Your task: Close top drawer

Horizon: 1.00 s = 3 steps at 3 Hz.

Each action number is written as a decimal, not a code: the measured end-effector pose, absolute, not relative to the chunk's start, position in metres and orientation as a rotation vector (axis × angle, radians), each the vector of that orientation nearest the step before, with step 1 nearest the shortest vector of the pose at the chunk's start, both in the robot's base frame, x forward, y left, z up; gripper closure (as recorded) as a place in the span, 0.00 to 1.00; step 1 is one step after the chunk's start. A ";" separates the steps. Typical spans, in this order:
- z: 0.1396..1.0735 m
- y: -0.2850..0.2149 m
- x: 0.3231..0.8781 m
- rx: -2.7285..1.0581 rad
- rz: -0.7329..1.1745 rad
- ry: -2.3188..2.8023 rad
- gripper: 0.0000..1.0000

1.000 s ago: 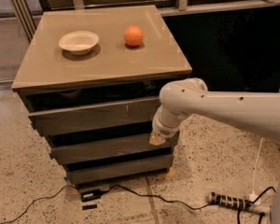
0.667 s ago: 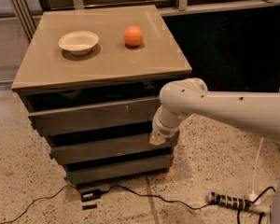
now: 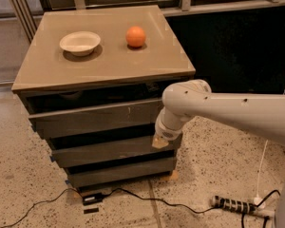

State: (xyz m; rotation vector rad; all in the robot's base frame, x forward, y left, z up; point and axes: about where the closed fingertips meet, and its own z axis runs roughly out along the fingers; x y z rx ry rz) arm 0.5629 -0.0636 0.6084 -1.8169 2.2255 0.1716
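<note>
The top drawer (image 3: 95, 118) is a wide grey front with a small pale scratch. It stands a little out from under the tan cabinet top (image 3: 109, 65), with a dark gap above it. Two slimmer grey drawer fronts (image 3: 109, 149) sit below. My white arm (image 3: 228, 113) reaches in from the right and bends down at the drawer's right end. My gripper (image 3: 160, 140) points down at the cabinet's right front corner, just below the top drawer's front and against the second drawer's right end.
A white bowl (image 3: 80, 42) and an orange (image 3: 136, 36) rest on the cabinet top. A black cable (image 3: 133, 194) and a power strip (image 3: 237, 205) lie on the speckled floor in front. A dark panel (image 3: 237, 46) stands behind on the right.
</note>
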 end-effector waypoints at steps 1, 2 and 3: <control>0.608 -0.064 0.563 -1.817 0.172 2.226 0.04; 0.608 -0.064 0.563 -1.817 0.172 2.226 0.00; 0.608 -0.064 0.563 -1.817 0.172 2.226 0.00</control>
